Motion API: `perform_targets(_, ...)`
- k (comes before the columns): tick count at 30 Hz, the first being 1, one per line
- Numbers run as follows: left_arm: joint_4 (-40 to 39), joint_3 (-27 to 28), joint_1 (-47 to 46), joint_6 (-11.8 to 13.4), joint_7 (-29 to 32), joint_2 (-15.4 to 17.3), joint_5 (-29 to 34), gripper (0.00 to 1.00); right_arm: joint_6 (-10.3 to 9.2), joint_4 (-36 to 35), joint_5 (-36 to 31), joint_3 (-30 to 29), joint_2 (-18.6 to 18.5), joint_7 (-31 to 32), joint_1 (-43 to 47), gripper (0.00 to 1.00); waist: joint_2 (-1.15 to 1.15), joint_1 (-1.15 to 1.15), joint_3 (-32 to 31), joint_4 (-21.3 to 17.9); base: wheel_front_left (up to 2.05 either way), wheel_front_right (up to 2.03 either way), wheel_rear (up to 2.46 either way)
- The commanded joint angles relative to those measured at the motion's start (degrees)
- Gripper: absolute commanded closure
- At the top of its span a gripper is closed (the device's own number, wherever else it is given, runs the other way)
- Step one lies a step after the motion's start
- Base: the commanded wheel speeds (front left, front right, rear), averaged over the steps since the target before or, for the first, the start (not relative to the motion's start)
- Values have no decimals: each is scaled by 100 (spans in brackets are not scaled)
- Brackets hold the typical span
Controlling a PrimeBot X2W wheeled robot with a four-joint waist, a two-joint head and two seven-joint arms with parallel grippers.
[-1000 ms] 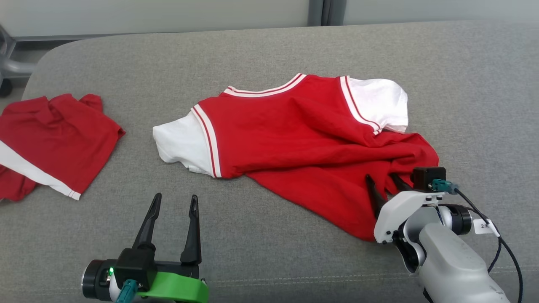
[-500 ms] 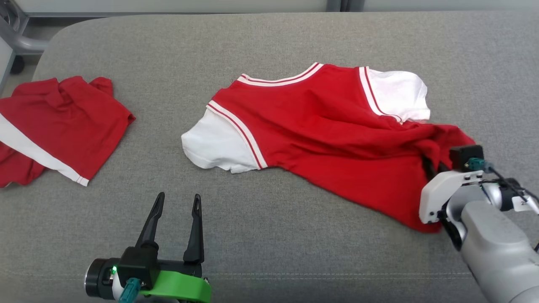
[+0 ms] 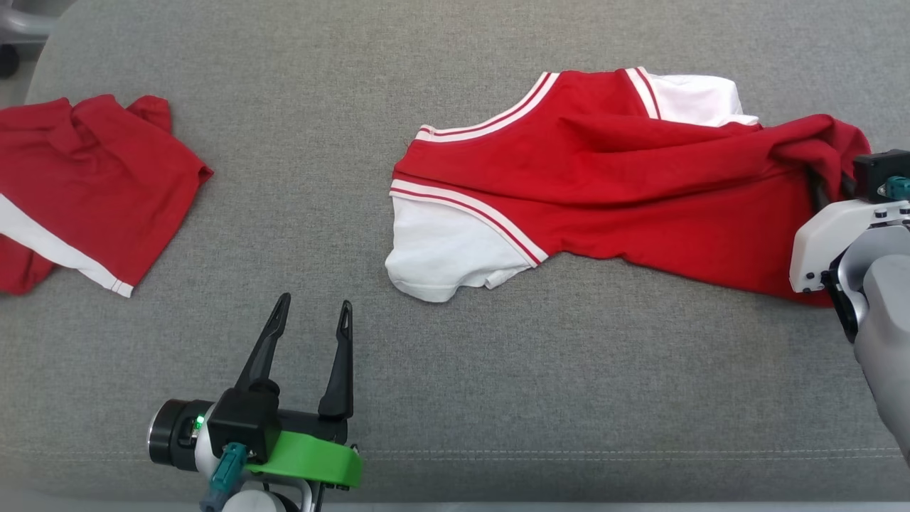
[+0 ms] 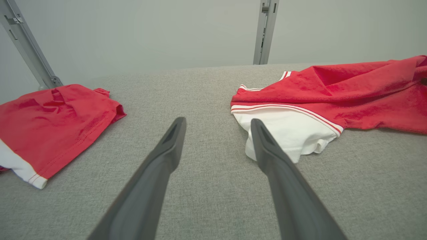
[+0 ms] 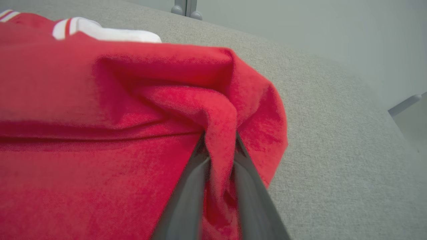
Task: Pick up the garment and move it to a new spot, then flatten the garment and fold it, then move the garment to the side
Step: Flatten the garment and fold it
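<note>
Nearest, the left gripper (image 3: 315, 300) hangs low over the grey table (image 3: 533, 370), its fingers spread apart and holding nothing. Beyond it to the right, the red shirt (image 3: 604, 185) with white sleeves lies rumpled on the table. The right gripper (image 5: 220, 146) is clamped on a bunched fold at the shirt's right end. A second red garment (image 3: 92, 178) lies far left, well apart.

No readable text, label, brand, number or sign on anything
</note>
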Motion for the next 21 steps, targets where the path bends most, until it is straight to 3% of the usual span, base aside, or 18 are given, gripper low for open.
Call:
perform_targets(1, 25, 10, -77, -20, 0, 1, 38, 0, -12, 38, -101, -75, 69, -22, -87, 0, 0, 0, -13, -38, 0, 0, 0)
perform_targets(6, 86, 16, -17, 19, 0, 1, -8, 0, -12, -248, -321, -411, 173, -23, 184, 0, 0, 0, -155, -191, 0, 0, 0)
perform_targets(12, 163, 78, 171, 109, 0, 3, -84, 0, -11, -1675, -763, -1051, 804, -21, 1025, 0, 0, 0, -491, -554, 0, 0, 0)
perform_targets(17, 115, 240, 318, 416, 0, 5, -368, 0, -11, -2826, -650, -967, 1362, -21, 1876, 0, 0, 0, -822, -816, 0, 0, 0)
perform_targets(21, 85, 316, 459, 620, 0, 4, -657, 0, -11, -3478, -499, -675, 1575, -20, 2460, 0, 0, 0, -1043, -968, 0, 0, 0)
